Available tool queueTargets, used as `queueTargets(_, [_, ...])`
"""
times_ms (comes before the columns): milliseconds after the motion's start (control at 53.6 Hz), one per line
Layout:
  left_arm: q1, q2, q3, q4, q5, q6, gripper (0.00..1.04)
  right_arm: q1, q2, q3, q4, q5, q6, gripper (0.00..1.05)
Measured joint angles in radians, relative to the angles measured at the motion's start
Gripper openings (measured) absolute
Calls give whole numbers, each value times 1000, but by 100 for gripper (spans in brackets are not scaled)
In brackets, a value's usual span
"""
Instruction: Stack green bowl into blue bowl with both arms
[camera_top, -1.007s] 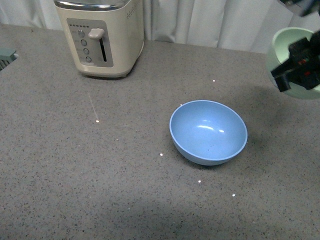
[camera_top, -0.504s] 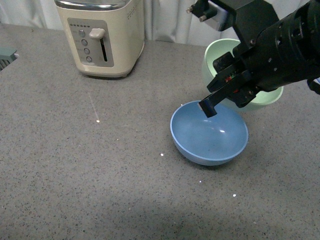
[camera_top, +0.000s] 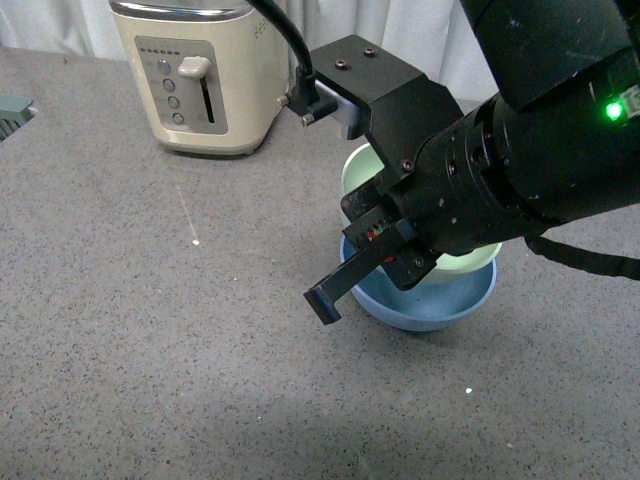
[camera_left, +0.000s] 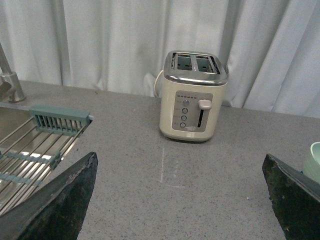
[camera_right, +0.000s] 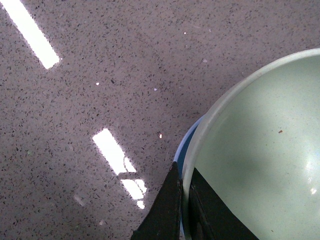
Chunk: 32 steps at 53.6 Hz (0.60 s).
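A speckled grey-brown stone desk (camera_top: 150, 330) fills most of the front view, dotted with small bright glints of light, and pale pleated curtains (camera_top: 400, 30) hang along its far edge at the top of the frame. In the upper left stands a cream toaster (camera_top: 200, 75) with a side lever and a column of round buttons. Right of centre sits the blue bowl (camera_top: 440, 305) on the desk, and the green bowl (camera_top: 362, 172) is held above it, its rim showing above and behind the bulky black right arm (camera_top: 530, 150) that crosses in from the upper right. The right claw (camera_right: 184, 210) is pinched narrow on the green bowl's rim, one finger inside and one outside, with a sliver of blue showing beside it in the right wrist view. The left wrist view shows the left claw (camera_left: 182, 200) spread wide, holding nothing, its two dark fingers at the lower corners; a sink (camera_left: 20, 150) with a wire rack lies at the left edge there.
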Motion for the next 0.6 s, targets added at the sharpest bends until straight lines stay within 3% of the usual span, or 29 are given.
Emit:
queueTargets(93, [0,0,0,0,0,0,98,2,14,0,0,27,9,4])
queueTargets(168, [0,0,0,0,0,0,98,0,14,0,1,66,16,20])
queueTargets(317, [0,0,0,0,0,0,98,-16,-22,-11,2,74,67,40])
queueTargets(504, [0,0,0,0,0,0,98,-70,-239,-98,43,84,275,73])
queueTargets(597, [0,0,0,0,0,0,98,-101,-351,-173,52,146,373,89])
